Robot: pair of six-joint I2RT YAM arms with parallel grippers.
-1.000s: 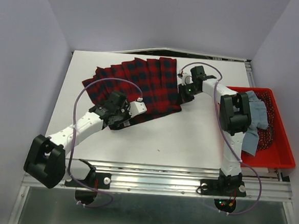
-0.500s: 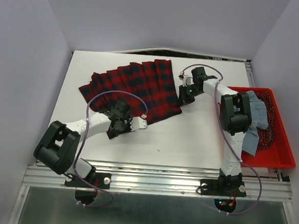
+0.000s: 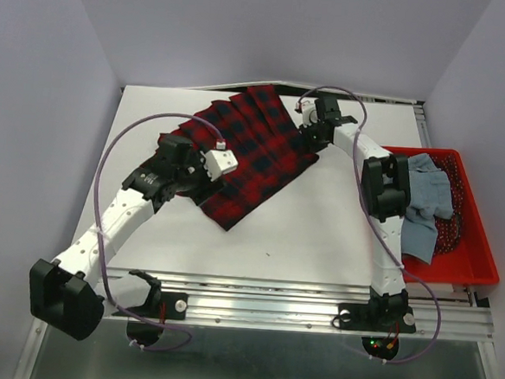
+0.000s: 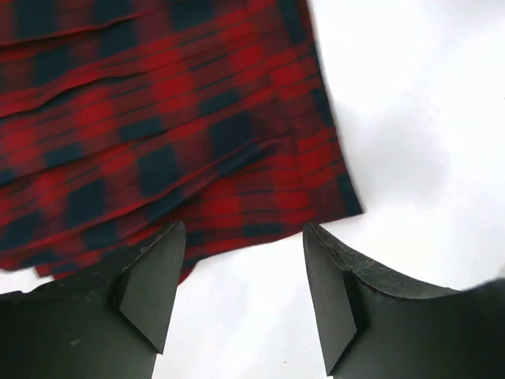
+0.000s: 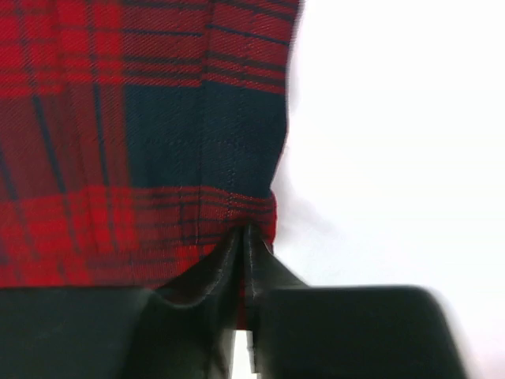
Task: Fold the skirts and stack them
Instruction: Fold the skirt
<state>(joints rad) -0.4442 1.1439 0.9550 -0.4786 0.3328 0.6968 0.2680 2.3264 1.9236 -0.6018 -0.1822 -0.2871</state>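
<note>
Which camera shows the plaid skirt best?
The top external view: the plaid skirt is seen nearly whole. The left wrist view shows only part of it; the right wrist view, just the edge the right hand pinches.

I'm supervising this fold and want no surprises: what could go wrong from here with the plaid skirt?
1. Only the right fingers pinch the plaid skirt, at one edge. The left fingers are open above it and hold nothing, so a pull may skew the pleats.
2. The blue-grey skirt lies in the red basket beside the right arm, which could snag it.
</note>
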